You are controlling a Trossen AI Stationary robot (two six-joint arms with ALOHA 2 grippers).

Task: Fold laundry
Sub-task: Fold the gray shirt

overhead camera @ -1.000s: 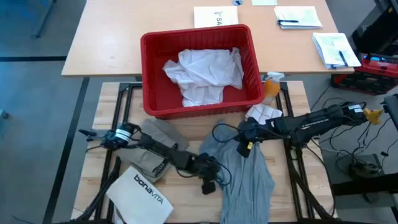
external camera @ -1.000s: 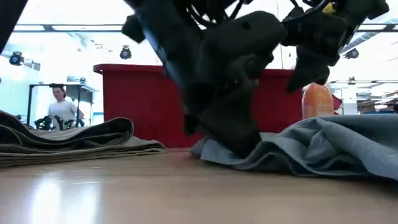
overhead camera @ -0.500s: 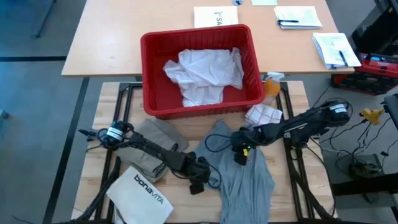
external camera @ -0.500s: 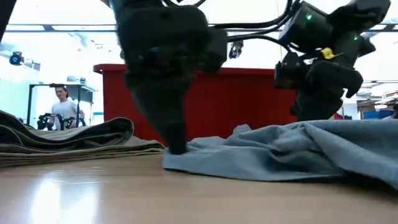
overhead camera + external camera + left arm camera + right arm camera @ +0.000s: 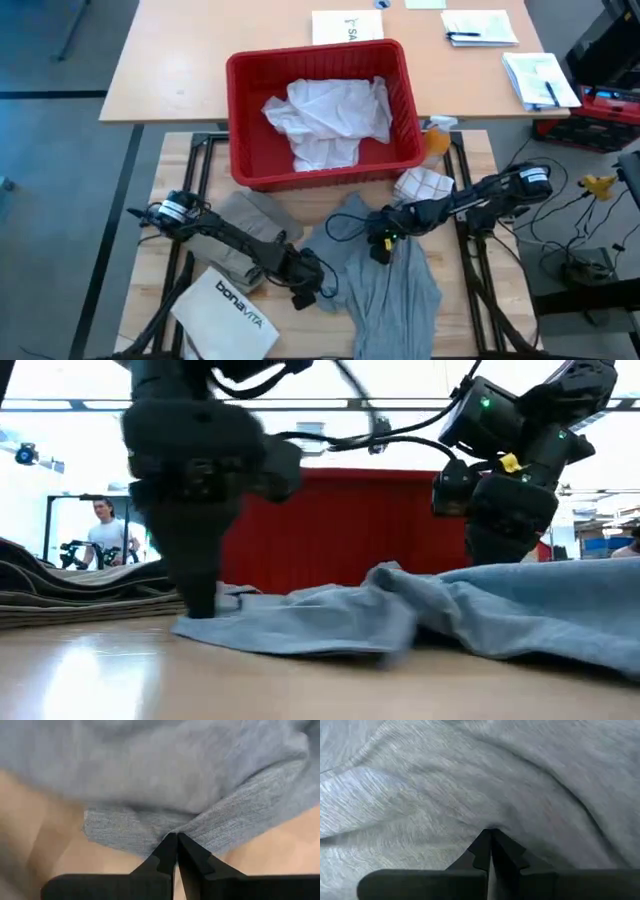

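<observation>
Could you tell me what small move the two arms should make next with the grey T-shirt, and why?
Probably keep drawing the two pinches apart to flatten it. The left gripper is shut on an edge of the soft grey cotton T-shirt low on the pale wooden table, and the right gripper is shut on its middle. In the low view the cloth between them is humped and wrinkled.

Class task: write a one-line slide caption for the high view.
Both hands, left hand and right hand, pinch a grey T-shirt on the wooden table, below a red basket holding a white shirt.

Both arms reach low toward the table's middle, left tool (image 5: pixel 308 291) and right tool (image 5: pixel 378 243) pinched closed.
</observation>
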